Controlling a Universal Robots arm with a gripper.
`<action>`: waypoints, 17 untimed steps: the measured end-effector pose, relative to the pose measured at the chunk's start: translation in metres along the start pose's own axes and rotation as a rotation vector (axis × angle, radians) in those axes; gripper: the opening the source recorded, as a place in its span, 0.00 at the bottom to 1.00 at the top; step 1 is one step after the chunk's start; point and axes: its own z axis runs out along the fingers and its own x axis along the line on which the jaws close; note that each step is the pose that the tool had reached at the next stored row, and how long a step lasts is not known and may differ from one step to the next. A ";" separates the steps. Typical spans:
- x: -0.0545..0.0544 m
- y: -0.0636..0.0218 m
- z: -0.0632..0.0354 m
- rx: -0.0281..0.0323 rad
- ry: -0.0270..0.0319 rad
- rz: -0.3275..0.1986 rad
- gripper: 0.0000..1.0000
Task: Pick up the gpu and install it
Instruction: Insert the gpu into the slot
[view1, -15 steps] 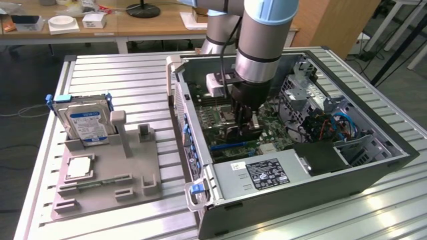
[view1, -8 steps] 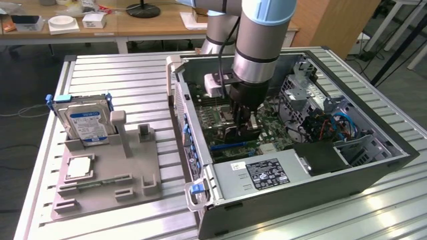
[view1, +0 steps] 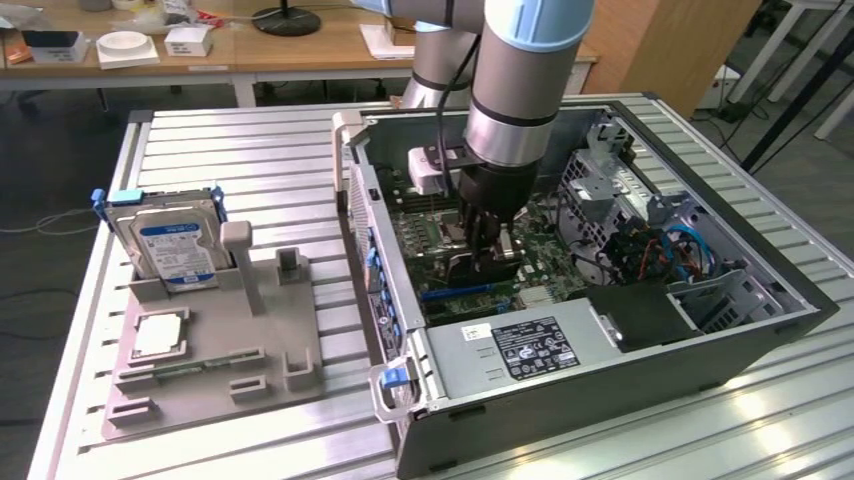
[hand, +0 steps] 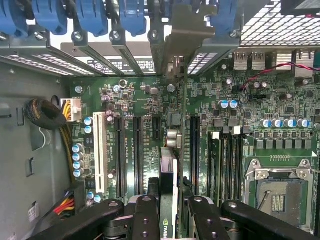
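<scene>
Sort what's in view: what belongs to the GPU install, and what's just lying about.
Job in hand: gpu, held edge-on in the gripper; motherboard inside the open computer case.

Lying about: hard drive standing in the grey fixture; square chip on that fixture.

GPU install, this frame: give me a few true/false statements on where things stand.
1. The gripper grips the gpu inside the computer case. True.
2. The hard drive lies inside the case. False: it stands in the grey fixture outside the case, on the exterior view's left.
3. A cooler covers the CPU socket. False: the socket is uncovered.
4. The gpu's metal bracket is at the end nearest the blue slot latches. True.
</scene>
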 end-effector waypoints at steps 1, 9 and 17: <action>0.000 0.0000 0.0000 -0.0001 0.0000 0.000 0.27; 0.000 0.0000 0.0017 -0.0001 -0.0001 0.000 0.27; -0.001 0.0001 0.0039 0.0006 -0.0006 -0.027 0.27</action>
